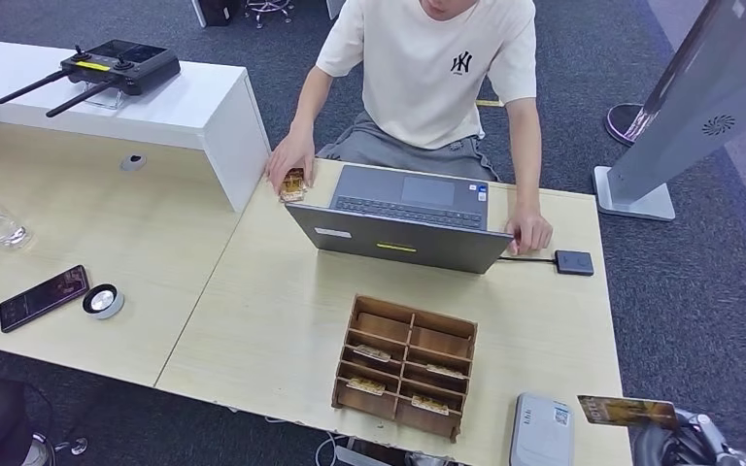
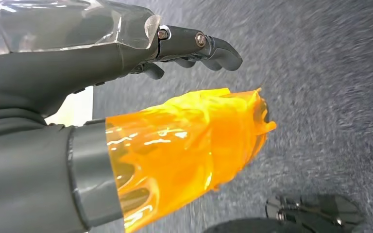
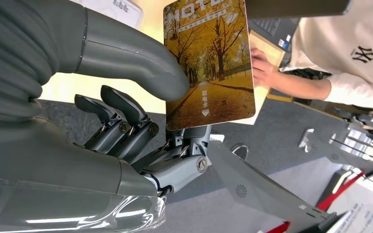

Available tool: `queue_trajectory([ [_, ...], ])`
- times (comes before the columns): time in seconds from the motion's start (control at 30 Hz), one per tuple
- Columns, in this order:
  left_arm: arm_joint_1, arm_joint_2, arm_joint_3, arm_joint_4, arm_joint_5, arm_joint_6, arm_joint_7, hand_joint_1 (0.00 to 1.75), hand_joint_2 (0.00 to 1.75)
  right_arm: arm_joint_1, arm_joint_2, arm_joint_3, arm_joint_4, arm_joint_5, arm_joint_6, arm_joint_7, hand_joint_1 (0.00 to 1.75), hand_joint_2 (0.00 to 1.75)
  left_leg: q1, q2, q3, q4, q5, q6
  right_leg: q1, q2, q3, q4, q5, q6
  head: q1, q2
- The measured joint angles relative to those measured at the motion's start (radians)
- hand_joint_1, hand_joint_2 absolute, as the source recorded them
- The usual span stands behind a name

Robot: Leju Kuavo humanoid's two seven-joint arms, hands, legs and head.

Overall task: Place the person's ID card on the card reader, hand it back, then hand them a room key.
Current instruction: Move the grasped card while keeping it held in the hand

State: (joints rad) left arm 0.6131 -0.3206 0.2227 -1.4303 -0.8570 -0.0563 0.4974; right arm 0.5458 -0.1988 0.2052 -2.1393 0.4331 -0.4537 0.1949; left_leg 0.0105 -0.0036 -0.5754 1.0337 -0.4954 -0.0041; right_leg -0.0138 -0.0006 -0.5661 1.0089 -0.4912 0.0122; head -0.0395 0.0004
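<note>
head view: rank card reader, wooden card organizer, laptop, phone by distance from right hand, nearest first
From the right hand, which pinches a card:
1. card reader, just beside it at the table's near edge
2. wooden card organizer, toward the middle
3. laptop, across the table by the person
4. phone, far left table

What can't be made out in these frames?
- Right hand: head view's bottom edge crops it; its grip on the hotel card shows from the right wrist.
- Card under the person's hand: too small to identify.
- Left hand: orange film on the thumb blocks part of the carpet.
</note>
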Motion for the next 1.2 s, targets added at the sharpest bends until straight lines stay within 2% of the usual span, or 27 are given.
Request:
queue_trajectory([
  [0.23,0.024,-0.020,0.006,-0.030,0.036,0.021,0.021,0.00,0.00,0.009,-0.047,0.044,0.000,-0.004,-0.033,0.034,1.75,1.75,0.000,0.000,0.001,0.000,0.000,0.000,0.000,0.000,0.000,0.000,0.000,0.000,0.000,0.000],
  [0.63,0.032,-0.021,0.009,-0.043,0.039,0.034,0.046,0.00,0.00,0.005,-0.131,0.138,0.024,-0.050,-0.090,0.124,1.75,1.75,0.000,0.000,0.000,0.000,0.000,0.000,0.000,0.000,0.001,0.000,0.000,0.000,0.000,0.000],
  [0.73,0.033,-0.021,0.010,-0.043,0.041,0.037,0.056,0.00,0.00,-0.002,-0.171,0.180,0.046,-0.089,-0.097,0.166,1.75,1.75,0.000,0.000,0.000,0.000,0.000,0.000,0.000,0.000,0.001,0.000,0.000,0.000,0.000,0.000],
  [0.87,0.032,-0.021,0.016,-0.043,0.039,0.038,0.066,0.00,0.00,-0.028,-0.260,0.273,0.087,-0.148,-0.106,0.235,1.75,1.75,0.000,0.000,0.000,0.000,0.000,0.000,0.000,0.000,0.001,0.000,0.000,0.000,0.000,0.000],
  [0.97,0.030,-0.021,0.025,-0.043,0.034,0.038,0.066,0.00,0.00,-0.058,-0.319,0.344,0.119,-0.185,-0.120,0.257,1.75,1.75,0.000,0.000,0.001,0.000,0.000,0.000,0.000,0.000,0.001,0.000,0.000,0.000,0.000,0.000],
  [1.2,0.029,-0.021,0.037,-0.043,0.029,0.038,0.065,0.00,0.00,-0.105,-0.380,0.424,0.158,-0.210,-0.128,0.263,1.75,1.75,0.000,0.000,0.001,0.000,0.000,0.000,0.000,0.000,0.001,0.000,0.000,0.000,0.000,0.000],
])
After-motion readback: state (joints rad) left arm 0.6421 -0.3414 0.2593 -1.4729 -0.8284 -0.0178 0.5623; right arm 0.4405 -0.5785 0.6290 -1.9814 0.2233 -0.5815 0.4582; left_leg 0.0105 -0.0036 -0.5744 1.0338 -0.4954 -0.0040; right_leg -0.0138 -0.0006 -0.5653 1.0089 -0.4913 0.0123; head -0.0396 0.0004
